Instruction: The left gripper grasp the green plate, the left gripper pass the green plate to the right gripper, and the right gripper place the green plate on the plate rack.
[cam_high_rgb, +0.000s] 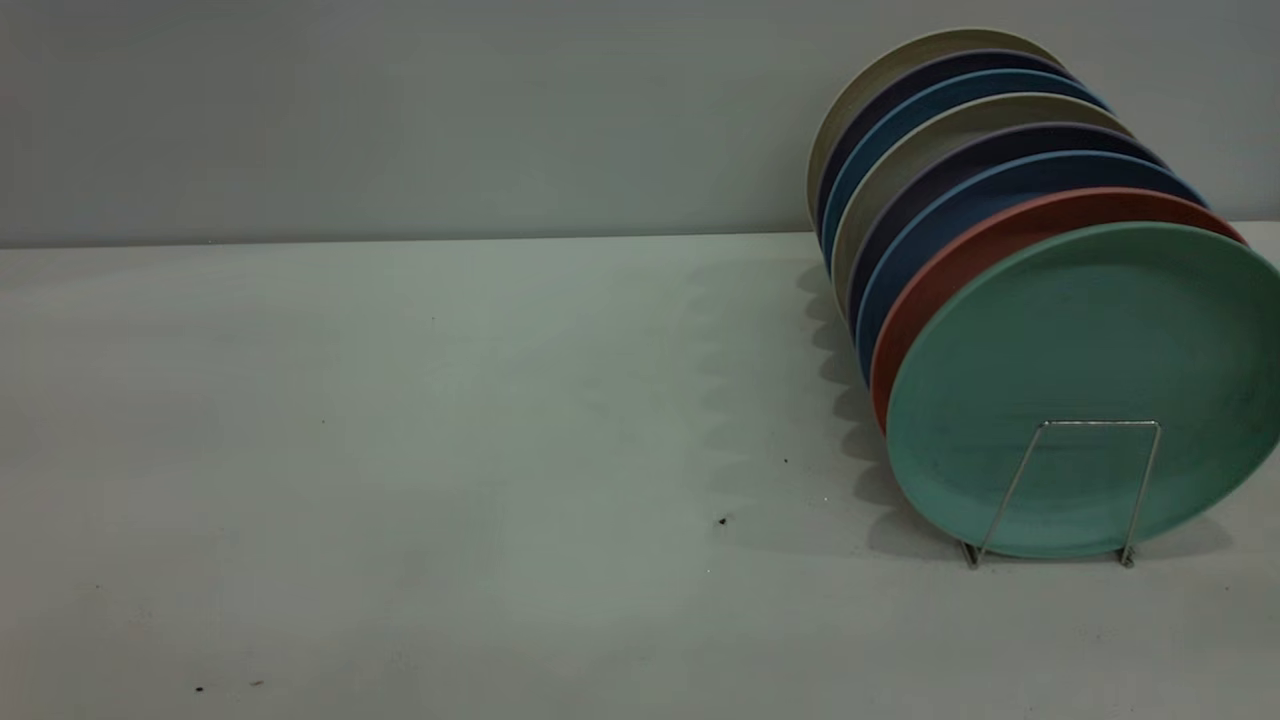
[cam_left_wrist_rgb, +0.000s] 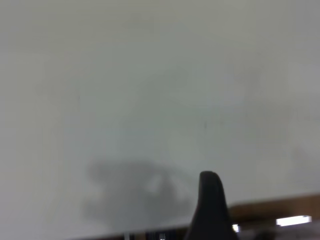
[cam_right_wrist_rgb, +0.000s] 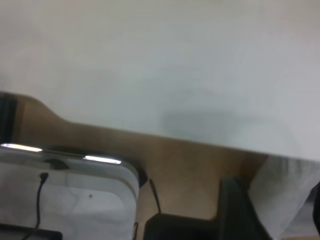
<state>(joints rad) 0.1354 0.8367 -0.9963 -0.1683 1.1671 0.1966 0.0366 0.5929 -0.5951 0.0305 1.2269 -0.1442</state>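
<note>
left gripper (cam_left_wrist_rgb: 210, 200): state cannot tell, over bare desk (cam_high_rgb: 400, 450) | right gripper (cam_right_wrist_rgb: 240, 210): cannot tell | green plate (cam_high_rgb: 1090, 380) racked in plate rack (cam_high_rgb: 1085, 490) | risk: front plate tipping out if nudged

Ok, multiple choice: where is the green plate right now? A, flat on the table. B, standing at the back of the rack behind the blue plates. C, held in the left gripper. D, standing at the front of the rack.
D: the green plate stands upright at the near end of the rack, in front of the pink plate, with a wire loop across its face and no gripper touching it.
</note>
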